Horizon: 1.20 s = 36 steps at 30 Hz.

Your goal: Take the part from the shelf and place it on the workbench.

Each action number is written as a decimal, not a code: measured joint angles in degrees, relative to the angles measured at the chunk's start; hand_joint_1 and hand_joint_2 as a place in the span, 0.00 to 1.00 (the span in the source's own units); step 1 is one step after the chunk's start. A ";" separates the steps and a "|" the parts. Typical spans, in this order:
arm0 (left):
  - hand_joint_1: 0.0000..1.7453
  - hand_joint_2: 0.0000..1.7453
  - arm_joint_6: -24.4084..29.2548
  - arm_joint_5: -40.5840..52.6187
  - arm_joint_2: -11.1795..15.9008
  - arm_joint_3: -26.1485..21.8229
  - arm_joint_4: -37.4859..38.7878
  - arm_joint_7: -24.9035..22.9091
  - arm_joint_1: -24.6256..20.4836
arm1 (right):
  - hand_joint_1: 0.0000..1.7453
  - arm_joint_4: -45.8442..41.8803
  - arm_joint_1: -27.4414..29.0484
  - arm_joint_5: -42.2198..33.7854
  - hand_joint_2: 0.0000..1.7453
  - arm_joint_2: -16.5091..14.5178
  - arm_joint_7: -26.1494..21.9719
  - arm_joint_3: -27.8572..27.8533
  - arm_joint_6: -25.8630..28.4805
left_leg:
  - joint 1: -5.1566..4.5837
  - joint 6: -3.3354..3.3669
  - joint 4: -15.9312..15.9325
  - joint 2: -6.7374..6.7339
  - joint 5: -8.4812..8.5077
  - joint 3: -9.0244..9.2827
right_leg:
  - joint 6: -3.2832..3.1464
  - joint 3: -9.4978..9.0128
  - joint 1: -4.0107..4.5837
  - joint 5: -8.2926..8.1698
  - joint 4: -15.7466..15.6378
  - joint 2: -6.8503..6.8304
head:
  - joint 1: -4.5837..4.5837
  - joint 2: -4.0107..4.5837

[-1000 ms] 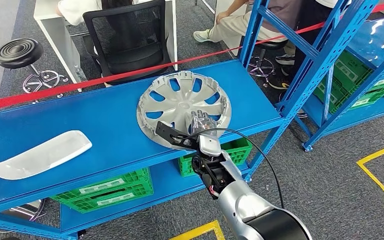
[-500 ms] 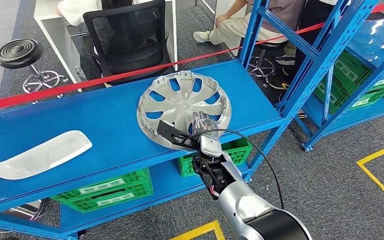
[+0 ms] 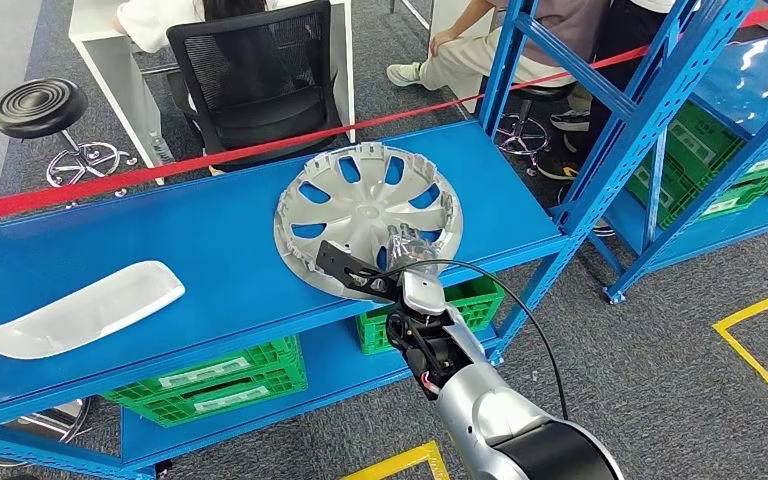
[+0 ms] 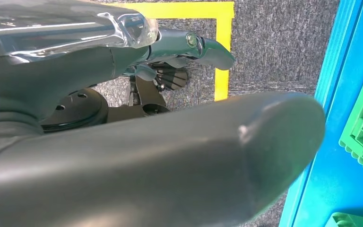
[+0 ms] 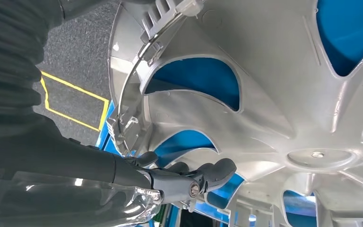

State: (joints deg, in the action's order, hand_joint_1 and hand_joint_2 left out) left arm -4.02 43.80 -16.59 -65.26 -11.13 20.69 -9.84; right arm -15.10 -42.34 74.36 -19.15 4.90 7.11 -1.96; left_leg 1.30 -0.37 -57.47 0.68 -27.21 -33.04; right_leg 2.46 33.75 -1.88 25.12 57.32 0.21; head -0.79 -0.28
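Observation:
A silver hubcap (image 3: 360,205) lies inner face up on the blue shelf (image 3: 160,230), its near rim jutting past the shelf's front edge. My right hand (image 3: 410,250) rests on that near rim. In the right wrist view its dark fingers (image 5: 189,179) extend near a spoke opening of the hubcap (image 5: 283,109), not gripping the rim. My left hand (image 4: 170,47) hangs low beside the shelf frame above the carpet, holding nothing, fingers loosely extended.
A white curved part (image 3: 75,310) lies at the shelf's left end. Green crates (image 3: 210,380) sit on the lower level. Red tape (image 3: 210,158) runs behind the shelf, with a black chair (image 3: 260,70), a stool (image 3: 40,105) and seated people beyond. Another blue rack (image 3: 740,100) stands at right.
My right hand has crept slightly to the right along the hubcap's near rim. The hubcap has barely moved.

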 joint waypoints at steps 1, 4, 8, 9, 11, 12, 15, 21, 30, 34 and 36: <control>0.00 0.00 0.00 0.00 0.00 0.00 0.00 0.01 0.00 | 0.00 0.00 0.02 0.00 1.00 0.00 0.00 -0.01 0.01 | 0.00 0.00 0.00 0.00 0.00 0.01 | 0.00 -0.01 0.00 0.00 0.00 0.00 | 0.00 0.00; 0.00 0.00 0.00 0.00 0.00 0.00 0.00 0.01 0.00 | 0.00 0.00 0.08 0.00 1.00 0.00 0.00 -0.01 0.00 | 0.00 0.00 0.00 0.00 0.00 0.04 | 0.00 -0.04 0.00 0.00 0.00 0.00 | 0.00 0.00; 0.00 0.00 0.00 0.01 0.00 0.00 0.00 0.01 0.00 | 0.00 0.00 0.16 0.00 1.00 0.00 0.00 -0.03 0.01 | 0.00 0.00 0.00 0.00 0.00 0.08 | 0.00 -0.08 0.00 0.00 0.00 0.00 | 0.00 0.00; 0.00 0.00 0.00 0.01 0.00 0.00 0.00 0.01 0.00 | 0.03 0.00 0.17 0.00 1.00 0.00 0.00 -0.03 0.01 | 0.00 0.00 0.00 0.00 0.00 0.09 | 0.00 -0.09 0.00 0.00 0.00 0.00 | 0.00 0.01; 0.00 0.00 0.00 0.00 0.00 0.00 0.00 0.01 0.00 | 0.34 0.00 0.21 0.00 1.00 0.00 0.00 -0.04 -0.02 | 0.00 0.00 0.00 0.00 0.00 0.10 | 0.00 -0.10 0.00 0.00 0.00 0.00 | 0.00 0.01; 0.00 0.00 0.00 0.00 0.00 0.00 0.00 0.01 0.00 | 0.57 0.00 0.25 0.00 1.00 0.00 0.00 -0.04 -0.04 | 0.00 0.00 0.00 0.00 0.00 0.11 | 0.00 -0.11 0.00 0.00 0.00 0.00 | 0.00 0.01; 0.00 0.00 0.00 0.00 0.00 0.00 0.00 0.01 0.01 | 0.95 0.01 0.56 0.01 1.00 0.00 0.00 -0.04 -0.15 | 0.00 0.00 0.00 0.00 0.00 0.12 | 0.00 -0.13 0.00 0.01 0.00 0.00 | 0.00 0.00; 0.00 0.00 0.02 0.00 0.01 0.00 0.00 0.01 0.01 | 1.00 0.03 0.92 0.12 1.00 0.01 -0.02 -0.01 -0.32 | 0.00 0.01 0.00 0.08 0.01 0.16 | 0.02 -0.21 0.00 0.03 -0.01 -0.06 | 0.01 0.00; 0.00 0.00 0.04 0.00 0.02 0.00 0.00 0.01 0.01 | 1.00 0.03 0.98 0.11 1.00 0.03 -0.04 -0.01 -0.35 | 0.00 0.02 0.00 0.10 0.02 0.16 | 0.03 -0.23 0.00 0.03 -0.01 -0.08 | 0.01 0.00; 0.00 0.00 0.09 -0.08 0.03 0.00 0.00 0.02 0.01 | 1.00 0.04 1.26 0.08 1.00 0.16 -0.01 -0.05 -0.49 | -0.01 0.02 0.00 0.07 0.01 0.16 | 0.03 -0.21 0.00 0.03 -0.01 -0.06 | 0.01 0.01; 0.00 0.50 0.09 -0.43 0.04 0.00 0.00 0.11 0.01 | 1.00 0.05 1.33 0.07 1.00 0.33 0.00 -0.08 -0.51 | 0.00 0.01 0.01 0.05 0.00 0.15 | 0.04 -0.18 0.00 0.04 -0.01 -0.06 | 0.01 0.01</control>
State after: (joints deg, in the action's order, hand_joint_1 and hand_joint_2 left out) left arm -3.93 43.37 -16.55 -65.26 -11.13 20.80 -9.83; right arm -15.05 -41.00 74.43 -18.81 4.90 7.03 -2.47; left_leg 1.29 -0.36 -57.47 0.73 -27.21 -32.89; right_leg 2.50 33.57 -1.88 25.16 57.31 0.15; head -0.78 -0.28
